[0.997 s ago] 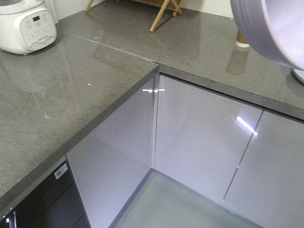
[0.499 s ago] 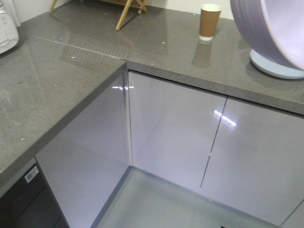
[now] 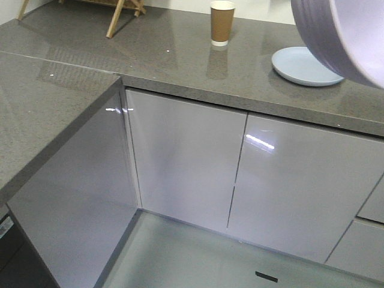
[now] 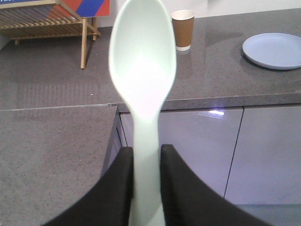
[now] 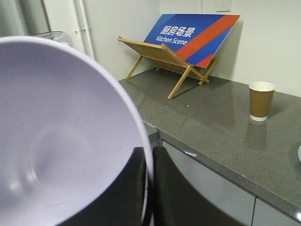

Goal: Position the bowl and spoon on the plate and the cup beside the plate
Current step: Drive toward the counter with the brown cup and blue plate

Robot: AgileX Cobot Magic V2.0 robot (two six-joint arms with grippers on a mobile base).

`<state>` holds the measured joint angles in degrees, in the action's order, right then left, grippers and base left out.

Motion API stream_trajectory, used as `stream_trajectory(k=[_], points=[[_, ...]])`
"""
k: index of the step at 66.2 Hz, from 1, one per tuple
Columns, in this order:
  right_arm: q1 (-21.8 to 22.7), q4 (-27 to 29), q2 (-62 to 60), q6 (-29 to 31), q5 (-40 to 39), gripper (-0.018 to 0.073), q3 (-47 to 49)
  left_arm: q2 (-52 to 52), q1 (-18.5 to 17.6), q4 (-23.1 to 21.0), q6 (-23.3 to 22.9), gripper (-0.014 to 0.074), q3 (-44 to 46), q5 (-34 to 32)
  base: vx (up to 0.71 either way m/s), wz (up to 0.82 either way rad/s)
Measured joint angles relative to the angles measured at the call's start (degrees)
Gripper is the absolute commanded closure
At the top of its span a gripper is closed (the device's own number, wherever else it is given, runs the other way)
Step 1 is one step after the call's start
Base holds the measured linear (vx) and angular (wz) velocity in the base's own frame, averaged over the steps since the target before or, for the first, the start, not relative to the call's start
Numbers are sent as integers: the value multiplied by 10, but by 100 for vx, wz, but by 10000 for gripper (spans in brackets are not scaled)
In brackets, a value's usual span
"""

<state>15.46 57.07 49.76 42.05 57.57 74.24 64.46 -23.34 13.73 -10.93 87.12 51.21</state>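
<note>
Far left, against the back wall: a folding wooden rack (image 4: 47,21), parked well away from the working area of the grey countertop (image 3: 180,60).

Next, close to the left wrist camera: the left gripper (image 4: 146,155), narrowed to a thin gap and clamped on the flat handle of the pale mint spoon (image 4: 143,70). Held in the air, scoop pointing ahead toward the counter, likely for laying down without a regrip.

Further right, upright near the back of the counter: the brown paper cup (image 3: 222,23), well apart from the plate (image 3: 306,66) and not yet beside it.

Right of the cup, flat midway between the counter's back and front edges: that pale blue plate, bare, ready to receive bowl and spoon. Below both: glossy grey cabinet doors (image 3: 186,162).

Far right, looming large in the front view: the lavender bowl (image 3: 342,36), lifted off the counter and tipped on its side, nearer the camera than the plate. Pinched at the rim by the right gripper (image 5: 149,153), one dark finger inside the wall, one outside, nearly closed on the thin plastic. A rim grip, probably chosen for want of any handle, and suited to lowering the bowl onto the plate first, spoon after. Needs levelling before release.
</note>
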Motion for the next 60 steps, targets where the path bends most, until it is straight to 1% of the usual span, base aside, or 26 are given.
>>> stream_trajectory(k=[60], points=[[0, 0, 0, 0, 1, 564, 0, 0, 0, 0, 0, 603, 0, 0, -3, -19]])
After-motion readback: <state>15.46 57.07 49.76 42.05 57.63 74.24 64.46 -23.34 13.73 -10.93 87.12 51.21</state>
